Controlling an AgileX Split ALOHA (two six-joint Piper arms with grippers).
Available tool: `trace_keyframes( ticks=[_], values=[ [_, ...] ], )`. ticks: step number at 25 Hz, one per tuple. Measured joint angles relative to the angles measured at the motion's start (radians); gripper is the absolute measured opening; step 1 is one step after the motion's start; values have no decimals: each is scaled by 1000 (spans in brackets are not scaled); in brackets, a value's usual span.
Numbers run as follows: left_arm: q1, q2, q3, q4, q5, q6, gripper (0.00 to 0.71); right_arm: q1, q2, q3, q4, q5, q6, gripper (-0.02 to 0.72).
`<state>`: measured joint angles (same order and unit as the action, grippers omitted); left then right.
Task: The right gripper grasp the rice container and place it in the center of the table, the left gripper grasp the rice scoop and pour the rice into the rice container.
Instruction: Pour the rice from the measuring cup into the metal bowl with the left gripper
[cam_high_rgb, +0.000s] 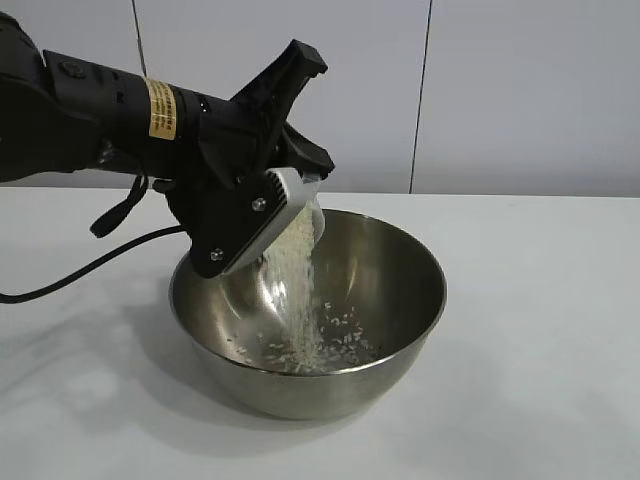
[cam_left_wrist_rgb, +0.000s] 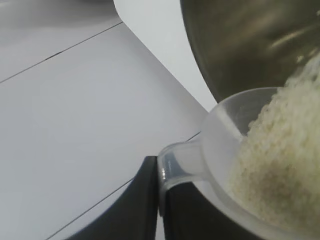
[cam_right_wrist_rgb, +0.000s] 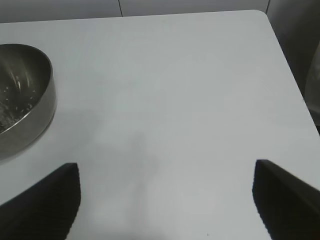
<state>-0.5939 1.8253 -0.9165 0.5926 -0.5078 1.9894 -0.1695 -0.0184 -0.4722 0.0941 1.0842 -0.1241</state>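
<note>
Exterior: we see the bowl (cam_high_rgb: 308, 315), big round shiny steel, standing upright on the white table (cam_high_rgb: 540, 330) about mid-frame. The scoop (cam_high_rgb: 300, 222), small clear plastic, is tipped over the inside of the bowl, toward the back, lip down. Rice (cam_high_rgb: 297, 290) falls from it in a pale stream onto a small scatter of grains at the bowl's bottom. Behind the table is a pale panelled wall (cam_high_rgb: 500, 90) with dark vertical seams. The left arm comes in from the left, slanting down, wrist rolled over; the left gripper (cam_high_rgb: 268, 205) is clenched on the scoop's handle. A black cable (cam_high_rgb: 90, 265) trails from the arm across the table.

Left wrist: we see the scoop (cam_left_wrist_rgb: 220, 135) up close, translucent, packed with rice (cam_left_wrist_rgb: 280, 175) that heaps toward the bowl. Its handle sits pinched between the black fingers (cam_left_wrist_rgb: 142, 200) of the left gripper (cam_left_wrist_rgb: 160, 200). The bowl (cam_left_wrist_rgb: 240, 45) is just beyond, dull reflective inside. The table (cam_left_wrist_rgb: 165, 45) edge and wall panels with thin seams run diagonally.

Right wrist: we see part of the bowl (cam_right_wrist_rgb: 25, 95) at the frame edge, with loose grains inside. The table (cam_right_wrist_rgb: 175, 100) is plain white, with a rounded corner at the far side. The right gripper (cam_right_wrist_rgb: 167, 200) hangs above the table well apart from the bowl, fingers (cam_right_wrist_rgb: 50, 200) spread wide, nothing between them.
</note>
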Motion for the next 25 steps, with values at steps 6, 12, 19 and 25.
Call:
trace_keyframes(
  ticks=[6, 12, 19, 25],
  values=[
    [0, 0, -4, 0, 10, 105, 6, 0, 0, 0, 0, 0, 0, 641],
    [0, 0, -5, 7, 19, 139, 6, 0, 0, 0, 0, 0, 0, 641],
    [0, 0, -5, 26, 20, 44, 6, 0, 0, 0, 0, 0, 0, 641],
    [0, 0, -5, 30, -138, -478, 6, 0, 0, 0, 0, 0, 0, 641]
  ],
)
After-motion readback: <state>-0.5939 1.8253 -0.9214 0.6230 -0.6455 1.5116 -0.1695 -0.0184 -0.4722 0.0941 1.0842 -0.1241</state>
